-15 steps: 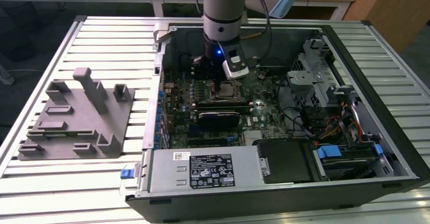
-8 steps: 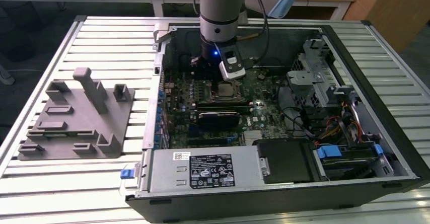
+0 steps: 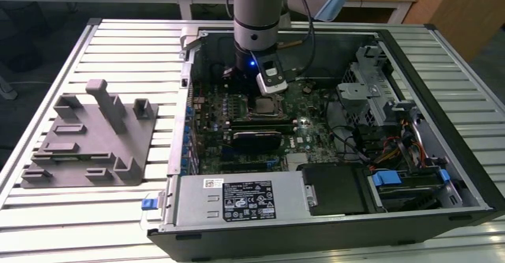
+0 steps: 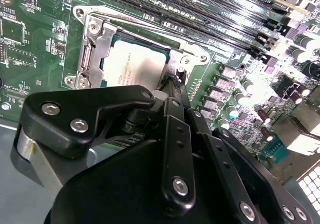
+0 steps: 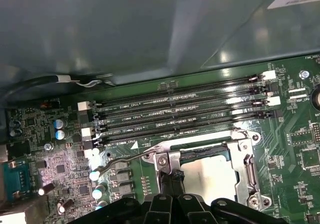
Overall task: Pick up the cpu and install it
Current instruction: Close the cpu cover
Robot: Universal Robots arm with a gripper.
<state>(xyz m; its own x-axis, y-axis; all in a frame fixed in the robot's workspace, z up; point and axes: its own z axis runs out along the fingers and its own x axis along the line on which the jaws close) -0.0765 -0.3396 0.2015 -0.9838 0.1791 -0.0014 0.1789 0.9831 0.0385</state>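
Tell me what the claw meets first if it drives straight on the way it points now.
Probably the metal socket frame, at its edge beside the cpu lying inside it, not the cpu's top. The claw looks very close to that edge; contact is unclear.

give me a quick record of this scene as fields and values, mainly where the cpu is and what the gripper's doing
setting: open computer case on a slatted table
task part: cpu lies flat in the motherboard socket, with the metal socket frame around it
arm: gripper is shut, its tips at the frame's edge beside the cpu, not holding it
nearby: memory slots run alongside the socket
side: grey fixture on the table, at the exterior view's left of the case
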